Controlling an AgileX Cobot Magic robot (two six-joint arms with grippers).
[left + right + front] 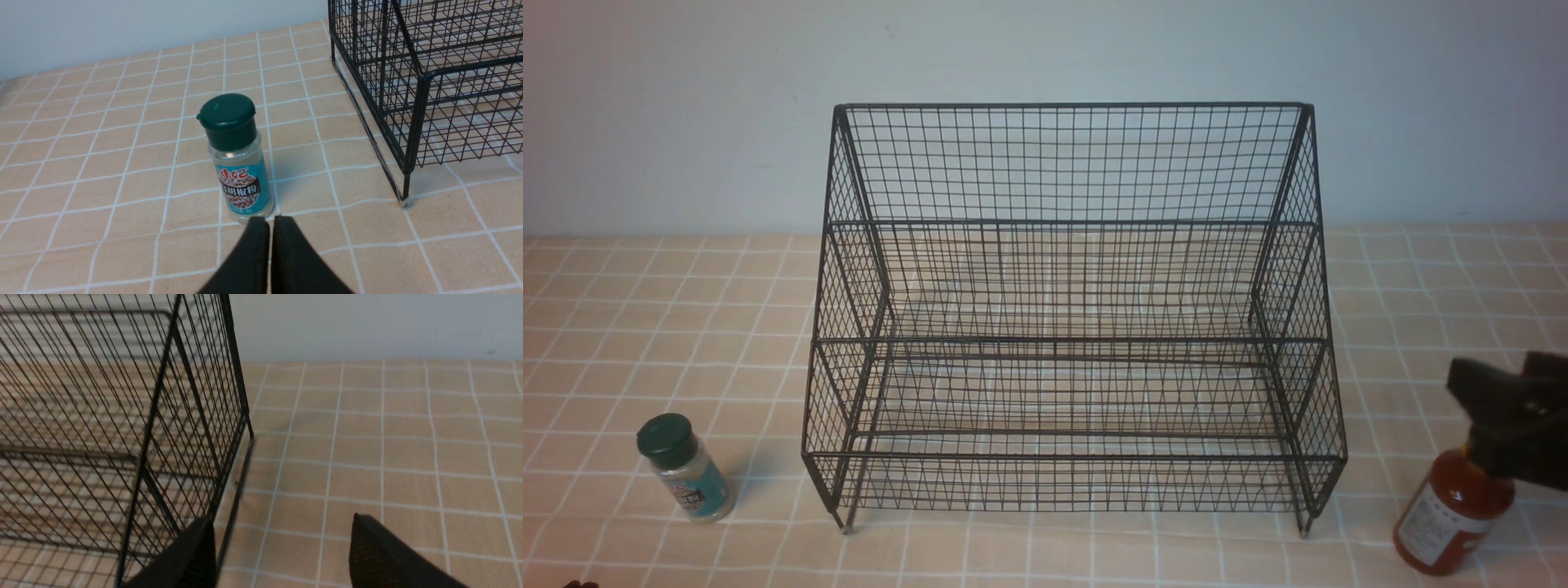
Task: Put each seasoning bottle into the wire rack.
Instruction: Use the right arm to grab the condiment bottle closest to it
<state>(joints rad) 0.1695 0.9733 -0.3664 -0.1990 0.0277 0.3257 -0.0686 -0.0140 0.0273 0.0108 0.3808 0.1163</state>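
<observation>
Right claw (282, 522): the jaws are spread wide, and nothing is seen gripped between the fingertips. In the front view, the claw is placed over the top of the red sauce bottle (1454, 510), by which the yellow nozzle cap (1468, 459) is left only partly visible; whether the bottle is touched cannot be told. Left claw (270, 224): the jaws are closed, with nothing held. The shaker jar (245, 179) is seen near the fingertips, in the left wrist view, and is not gripped.

Both seasoning bottles are located outside the wire rack (1070, 339) and are supported upright on the desk (727, 343). The shaker jar, marked by a dark green cap (226, 114) and a teal label (243, 188), is positioned to the left of the rack; the red sauce bottle, with a white label (1431, 527), is positioned to the right. The black mesh rack is stood between them on short feet, and its stepped front is crossed by three horizontal bars below the top rail (1078, 104). The desk is covered with white grid lines on beige, and is backed by a pale wall (1045, 49).

Counted: two claws, two bottles (one shaker jar, one sauce bottle), one rack, one desk, one wall.
</observation>
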